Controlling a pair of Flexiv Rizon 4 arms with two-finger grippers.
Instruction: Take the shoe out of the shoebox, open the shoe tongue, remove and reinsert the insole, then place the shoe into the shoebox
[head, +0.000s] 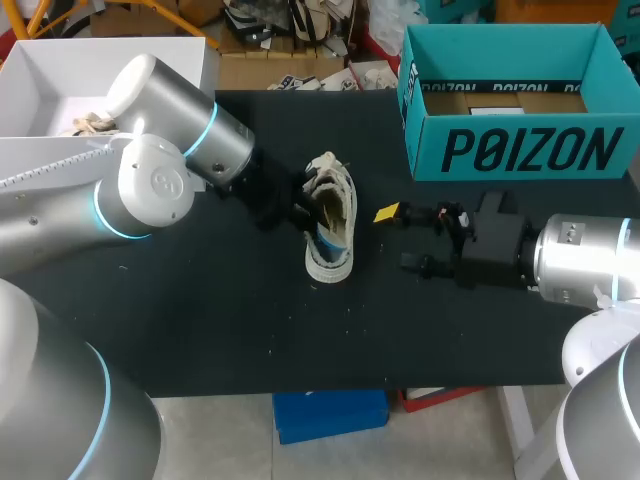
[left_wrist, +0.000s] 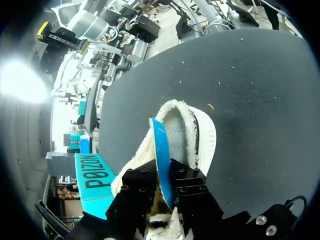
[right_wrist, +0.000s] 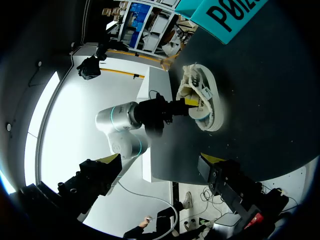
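Observation:
A white shoe (head: 335, 215) stands on its sole in the middle of the black table (head: 200, 320), with a blue insole (head: 322, 241) sticking out of its opening. My left gripper (head: 305, 212) is at the shoe's opening. In the left wrist view its fingers (left_wrist: 140, 185) pinch the blue insole (left_wrist: 161, 145) from both sides, just outside the shoe (left_wrist: 202, 140). My right gripper (head: 400, 238) hovers open to the right of the shoe and holds nothing. The right wrist view shows the shoe (right_wrist: 210, 102) ahead, with the left arm behind it.
The teal shoebox (head: 520, 150) stands open at the back right of the table, behind my right arm. It also shows in the left wrist view (left_wrist: 92, 175) beyond the shoe. Bare black tabletop lies in front of the shoe.

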